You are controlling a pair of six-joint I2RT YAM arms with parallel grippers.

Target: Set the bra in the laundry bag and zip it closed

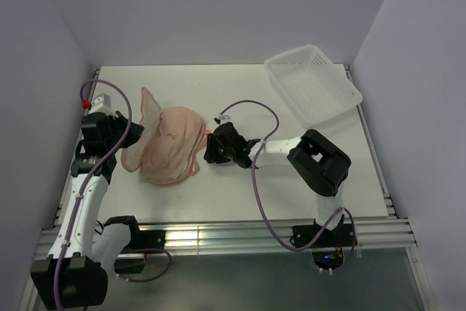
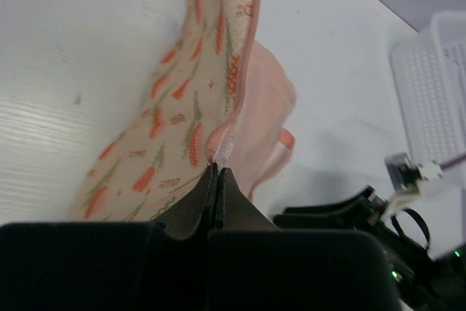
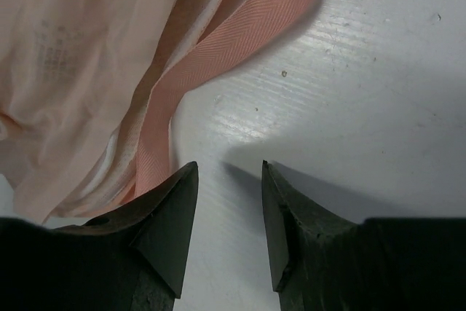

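Observation:
The laundry bag [image 1: 148, 109], a cream pouch with orange print, lies at the left of the table with one flap raised. The pale peach bra [image 1: 175, 147] lies bunched on its lower part. My left gripper [image 1: 133, 134] is shut on the bag's edge; in the left wrist view its jaws [image 2: 217, 169] pinch a whitish strip of the printed bag [image 2: 182, 107], with the bra [image 2: 266, 118] behind it. My right gripper [image 1: 210, 149] is open and empty at the bra's right edge. In the right wrist view [image 3: 229, 169] it is over bare table beside a pink woven band [image 3: 218, 49] and peach fabric [image 3: 65, 56].
A white plastic lattice basket [image 1: 313, 81] stands at the back right and also shows in the left wrist view [image 2: 437, 85]. The table [image 1: 306, 172] has raised rails along its near and side edges. Grey walls close in on three sides.

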